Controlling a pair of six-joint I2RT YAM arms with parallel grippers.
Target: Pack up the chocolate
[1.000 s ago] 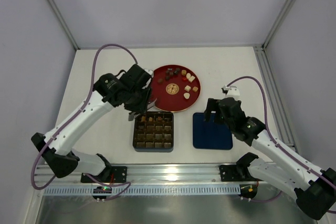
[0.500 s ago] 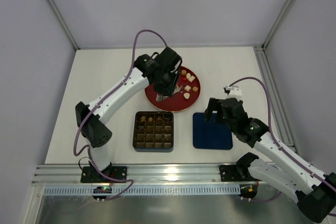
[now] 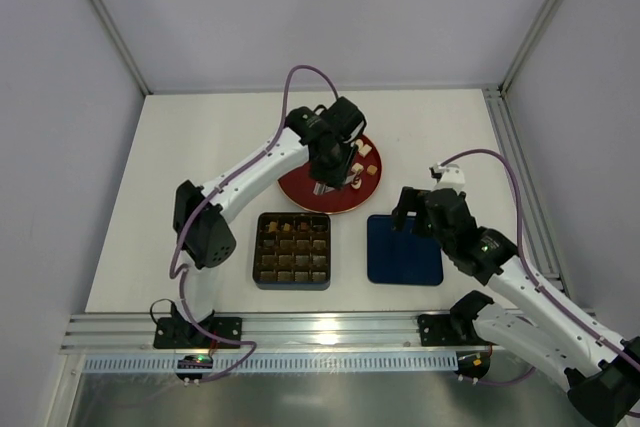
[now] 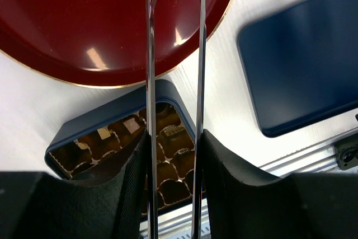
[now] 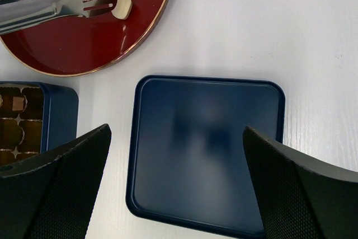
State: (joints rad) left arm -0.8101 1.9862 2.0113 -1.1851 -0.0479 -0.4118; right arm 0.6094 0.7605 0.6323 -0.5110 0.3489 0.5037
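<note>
1. Sitting left of the middle, the dark blue box has many small compartments, and a few pieces of chocolate lie in its far row.
2. Behind the box stands the red plate, with more chocolate on its right side, both white and brown pieces.
3. The left gripper hangs over the plate and is clamped tight on metal tongs.
4. The tongs are only a little open. Their tips lie just beside a white piece, and I cannot tell whether they hold it.
5. Right of the box, the dark blue lid lies flat on the table.
6. The right gripper hovers above the lid, its jaws spread wide and holding nothing.
</note>
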